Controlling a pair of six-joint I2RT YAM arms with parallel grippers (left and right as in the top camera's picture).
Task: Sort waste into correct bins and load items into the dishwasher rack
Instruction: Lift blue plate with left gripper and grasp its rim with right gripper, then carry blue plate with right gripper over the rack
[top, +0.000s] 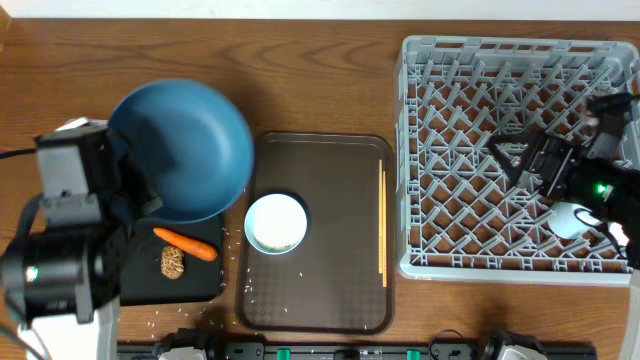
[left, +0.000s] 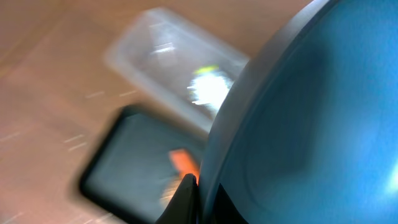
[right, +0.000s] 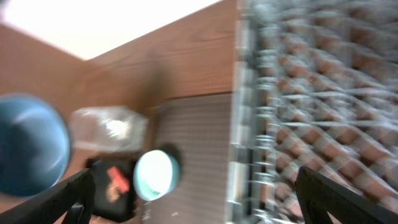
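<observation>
My left gripper (left: 199, 186) is shut on the rim of the large blue plate (top: 185, 150), held tilted above the table's left side. Below the plate lies the black tray (left: 137, 168) with the orange carrot (top: 185, 243) and a brown food lump (top: 172, 262). The clear tub (left: 168, 62) holds something white and yellow-green. My right gripper (top: 512, 158) hangs open and empty over the grey dishwasher rack (top: 420, 150). The white bowl (top: 276, 221) and the chopsticks (top: 382, 225) rest on the brown serving tray (top: 330, 290).
Loose rice grains (top: 250, 285) are scattered at the brown tray's left edge and on the table. A white object (top: 570, 220) lies in the rack near my right arm. The wrist views are motion-blurred.
</observation>
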